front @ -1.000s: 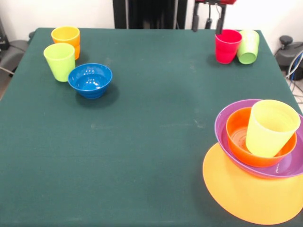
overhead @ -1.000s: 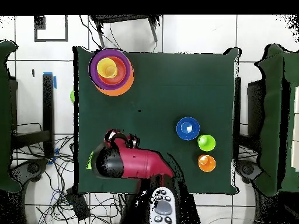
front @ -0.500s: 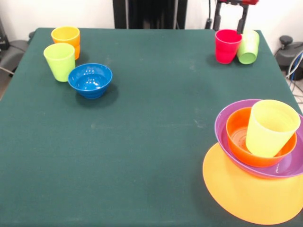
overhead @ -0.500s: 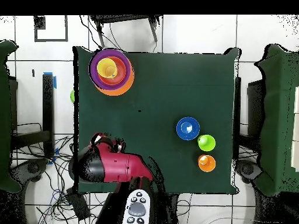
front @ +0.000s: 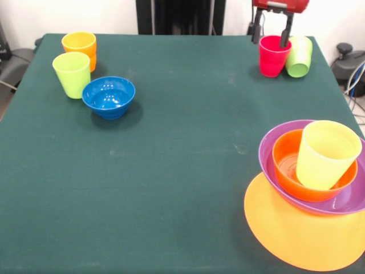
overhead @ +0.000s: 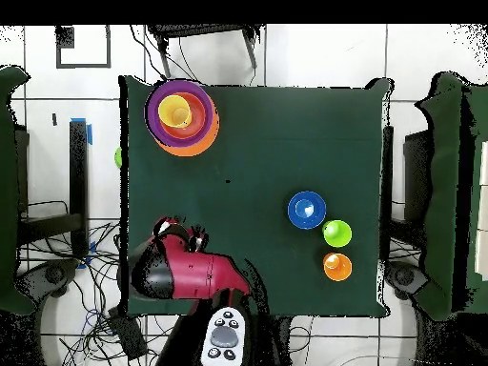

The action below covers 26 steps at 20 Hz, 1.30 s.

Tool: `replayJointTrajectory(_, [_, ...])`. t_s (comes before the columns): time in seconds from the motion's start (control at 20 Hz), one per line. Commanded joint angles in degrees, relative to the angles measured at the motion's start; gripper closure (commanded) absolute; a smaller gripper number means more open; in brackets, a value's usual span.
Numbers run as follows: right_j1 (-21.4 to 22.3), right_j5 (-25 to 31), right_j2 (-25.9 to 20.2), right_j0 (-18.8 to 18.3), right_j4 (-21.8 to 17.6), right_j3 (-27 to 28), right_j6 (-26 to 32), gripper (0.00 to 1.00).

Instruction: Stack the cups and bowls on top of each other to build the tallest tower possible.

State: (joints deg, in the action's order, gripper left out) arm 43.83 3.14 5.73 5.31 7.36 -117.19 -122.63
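Observation:
My gripper hangs open at the far right corner. One finger is just left of the red cup, the other at or inside its rim. A green cup leans against the red cup's right side. The tower stands near right: a yellow cup in a red-orange bowl, in a purple bowl, on an orange-yellow bowl. At far left are an orange cup, a lime green cup and a blue bowl. From overhead the arm hides the red cup.
The green table ends close behind the red and green cups and just right of the tower. In the overhead view the stack sits in one corner, with the blue bowl and two cups toward the opposite side.
The gripper has swung rightward from beside the red cup, then dropped lower, so its fingers now straddle the cup's left wall. The cups and bowls have not moved.

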Motion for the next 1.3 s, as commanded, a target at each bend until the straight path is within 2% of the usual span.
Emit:
replayJointTrajectory(0.05, [-3.59,-4.04,-3.29,1.87,3.95,-4.39,-14.48,0.00])
replayJointTrajectory(0.15, [-3.85,-3.55,-1.43,4.39,5.51,-4.27,-15.25,0.00])
replayJointTrajectory(0.4, [-3.76,-2.78,-0.59,7.99,8.62,-4.97,-17.11,0.00])
replayJointTrajectory(0.6, [-4.25,-3.02,-0.69,9.13,10.38,-5.07,-18.04,0.00])
replayJointTrajectory(0.75, [-5.05,-1.57,2.00,10.63,11.46,-4.06,-17.59,0.00])
replayJointTrajectory(0.95, [-6.46,-5.23,0.60,7.98,9.88,-4.24,-16.67,0.00])
replayJointTrajectory(1.3, [-9.41,-10.19,0.59,7.09,8.43,-4.12,-16.75,0.00])
